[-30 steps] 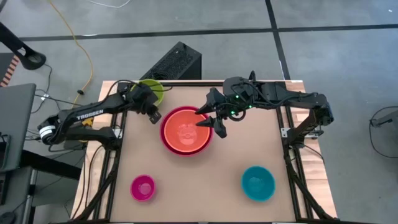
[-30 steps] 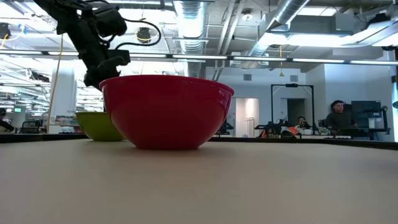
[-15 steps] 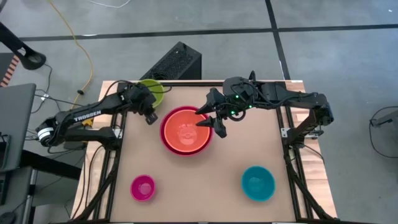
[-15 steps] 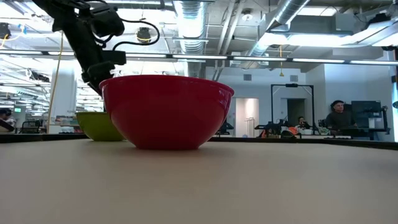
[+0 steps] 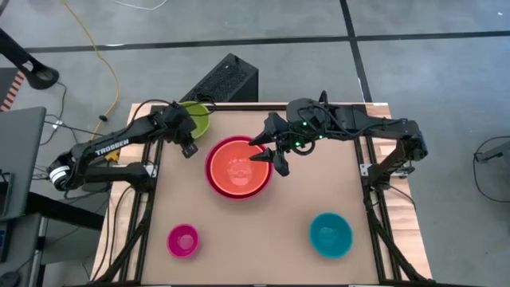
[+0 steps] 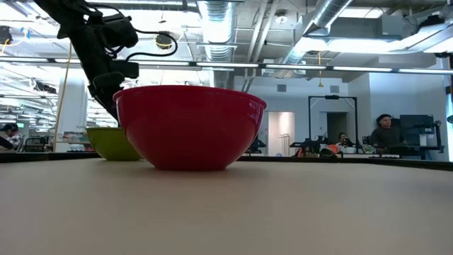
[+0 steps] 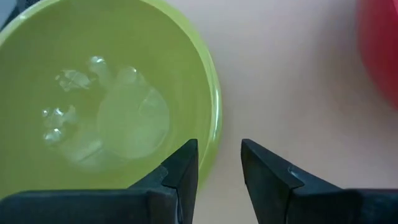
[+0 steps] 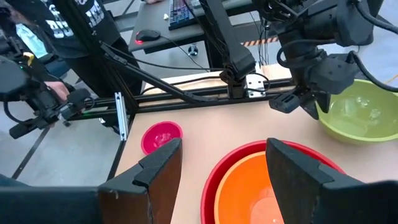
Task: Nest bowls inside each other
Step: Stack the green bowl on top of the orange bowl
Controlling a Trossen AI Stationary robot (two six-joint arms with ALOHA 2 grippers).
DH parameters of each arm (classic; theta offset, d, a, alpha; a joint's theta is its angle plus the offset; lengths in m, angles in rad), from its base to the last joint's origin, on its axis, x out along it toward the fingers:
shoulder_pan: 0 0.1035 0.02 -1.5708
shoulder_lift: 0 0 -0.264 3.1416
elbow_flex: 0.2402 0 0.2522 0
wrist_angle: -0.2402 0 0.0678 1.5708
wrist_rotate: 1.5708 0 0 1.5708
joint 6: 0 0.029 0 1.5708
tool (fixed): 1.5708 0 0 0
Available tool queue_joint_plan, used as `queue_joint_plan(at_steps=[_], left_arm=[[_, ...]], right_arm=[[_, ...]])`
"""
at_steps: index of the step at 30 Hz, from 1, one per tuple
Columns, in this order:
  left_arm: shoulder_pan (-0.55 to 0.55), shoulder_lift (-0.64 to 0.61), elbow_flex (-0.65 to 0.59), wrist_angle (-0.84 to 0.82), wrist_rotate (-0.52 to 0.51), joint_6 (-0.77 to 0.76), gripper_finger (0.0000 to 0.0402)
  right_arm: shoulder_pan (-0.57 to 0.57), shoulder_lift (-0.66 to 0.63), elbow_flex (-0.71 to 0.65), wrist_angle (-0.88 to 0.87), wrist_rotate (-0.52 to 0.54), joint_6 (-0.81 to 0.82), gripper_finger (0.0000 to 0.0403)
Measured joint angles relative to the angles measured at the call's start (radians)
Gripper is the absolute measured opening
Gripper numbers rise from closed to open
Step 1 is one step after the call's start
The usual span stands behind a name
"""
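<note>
A red bowl [image 5: 217,182] stands mid-table with an orange bowl [image 5: 237,170] nested inside it. A green bowl [image 5: 196,116] rests on its base at the far left. A pink bowl [image 5: 182,240] stands near left and a teal bowl [image 5: 330,234] near right. My left gripper [image 7: 219,163] hangs open, tilted down, over the green bowl's [image 7: 112,99] rim on the side facing the red bowl, with one finger over the bowl's wall and one over bare table. My right gripper [image 8: 224,163] hovers part open above the red bowl's far right rim, with nothing between its fingers.
A black box [image 5: 224,80] lies on the floor just beyond the table's far edge. Arm frames run along both table sides. People stand beyond the table's left side [image 8: 74,37]. Bare tabletop [image 5: 263,231] lies between the pink and teal bowls.
My left gripper has drawn away from the red bowl's left rim toward the table's left edge, over the green bowl's rim, rolling a little, and its fingers have parted. The bowls have kept their places.
</note>
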Motion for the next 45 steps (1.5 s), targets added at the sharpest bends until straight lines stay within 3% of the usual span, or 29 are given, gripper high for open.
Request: queue_joint_plan(at_steps=[10,23,29,32,45], left_arm=[[0.059,0.020,0.000,-0.036,0.010,0.028,0.0112],[0.079,0.173,0.000,0.012,0.031,0.073,0.0109],[0.079,0.215,0.000,0.029,0.052,0.064,0.0044],[0.081,0.204,0.004,0.056,0.039,0.041,0.0012],[0.058,0.022,-0.002,0.106,0.057,-0.094,0.0002]], right_arm=[[0.000,0.000,0.000,-0.003,0.000,-0.009,0.0234],[0.000,0.000,0.000,-0.027,0.000,-0.008,0.0234],[0.000,0.000,0.000,-0.033,-0.001,-0.008,0.0234],[-0.002,0.000,0.000,-0.034,-0.001,-0.009,0.0234],[-0.037,0.000,0.000,-0.052,-0.001,-0.022,0.0234]])
